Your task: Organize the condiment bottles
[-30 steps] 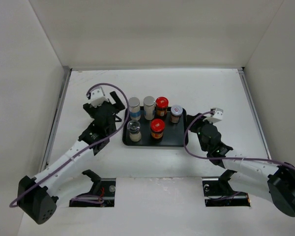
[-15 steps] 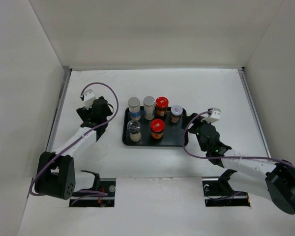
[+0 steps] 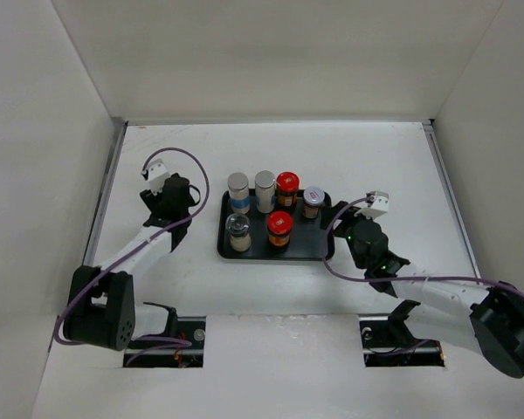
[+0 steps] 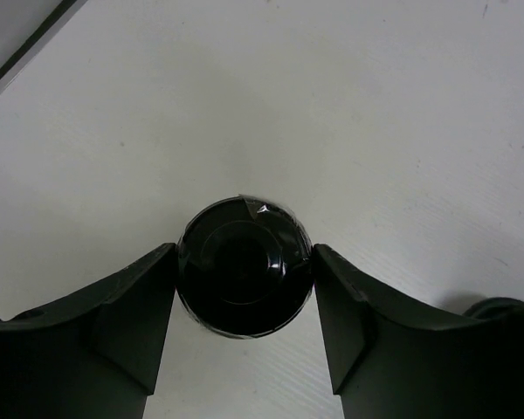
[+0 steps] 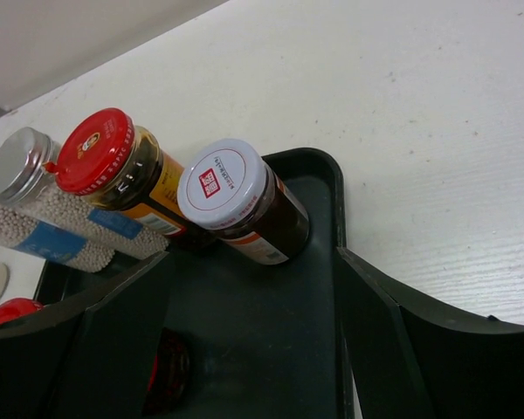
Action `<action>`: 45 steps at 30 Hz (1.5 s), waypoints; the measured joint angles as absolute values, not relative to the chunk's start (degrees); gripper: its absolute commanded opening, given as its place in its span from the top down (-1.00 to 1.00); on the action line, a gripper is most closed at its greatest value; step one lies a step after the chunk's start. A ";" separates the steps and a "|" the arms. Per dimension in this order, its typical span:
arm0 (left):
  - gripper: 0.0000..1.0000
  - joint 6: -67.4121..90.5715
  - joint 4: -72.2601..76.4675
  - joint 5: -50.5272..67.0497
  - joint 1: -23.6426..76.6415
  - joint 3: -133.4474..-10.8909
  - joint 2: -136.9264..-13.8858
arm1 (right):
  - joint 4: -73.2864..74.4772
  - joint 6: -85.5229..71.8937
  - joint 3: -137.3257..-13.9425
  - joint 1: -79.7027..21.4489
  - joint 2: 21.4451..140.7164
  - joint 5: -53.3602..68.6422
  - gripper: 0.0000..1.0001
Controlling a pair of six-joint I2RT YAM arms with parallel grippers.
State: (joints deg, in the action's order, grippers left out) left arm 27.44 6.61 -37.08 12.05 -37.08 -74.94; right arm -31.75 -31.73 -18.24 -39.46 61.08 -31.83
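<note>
Six condiment bottles stand on the black tray (image 3: 307,249). These are two silver-capped cylinders (image 3: 237,192) (image 3: 265,190), a red-lidded jar (image 3: 287,188), a silvery-lidded jar (image 3: 313,202), a clear shaker (image 3: 238,232) and a second red-lidded jar (image 3: 279,229). Left of the tray, my left gripper (image 3: 173,208) covers the black-capped bottle from above. In the left wrist view its black cap (image 4: 244,266) sits between both fingers (image 4: 131,305), which touch it on each side. My right gripper (image 5: 253,262) is open over the tray's right end (image 5: 327,175), nothing between its jaws. The silvery-lidded jar (image 5: 223,183) stands just ahead of it.
White walls enclose the table on three sides, and the left wall's base (image 4: 26,52) runs close to the left gripper. Both arm bases (image 3: 170,327) sit at the near edge. Bare tray floor (image 5: 244,332) lies under the right gripper.
The left arm swung left, away from the tray's left edge, and its fingers now pinch the black cap. The right arm shifted only slightly by the tray's right end.
</note>
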 measured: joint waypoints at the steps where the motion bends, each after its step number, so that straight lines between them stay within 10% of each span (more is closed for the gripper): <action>1: 0.25 27.44 6.39 -37.10 12.47 -36.42 -73.73 | -31.75 -31.73 -18.24 -39.46 60.97 -31.83 -0.61; 14: 0.27 23.24 5.10 -45.76 42.28 -39.90 -47.57 | -31.14 -31.27 -18.28 -41.06 55.70 -34.26 -1.00; 27: 0.25 16.67 19.90 -40.88 67.26 -52.27 -73.21 | -17.10 -30.92 -27.31 -35.14 34.68 -45.36 -1.00; 45: 0.19 16.01 26.76 -36.12 69.06 -53.78 -98.35 | -12.12 -31.59 -27.14 -32.16 34.04 -47.51 -1.00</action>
State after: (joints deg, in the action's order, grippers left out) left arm 16.01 26.76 -36.12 69.06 -53.78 -98.35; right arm -12.12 -31.59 -27.14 -32.16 34.04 -47.51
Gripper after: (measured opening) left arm 0.578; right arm 0.998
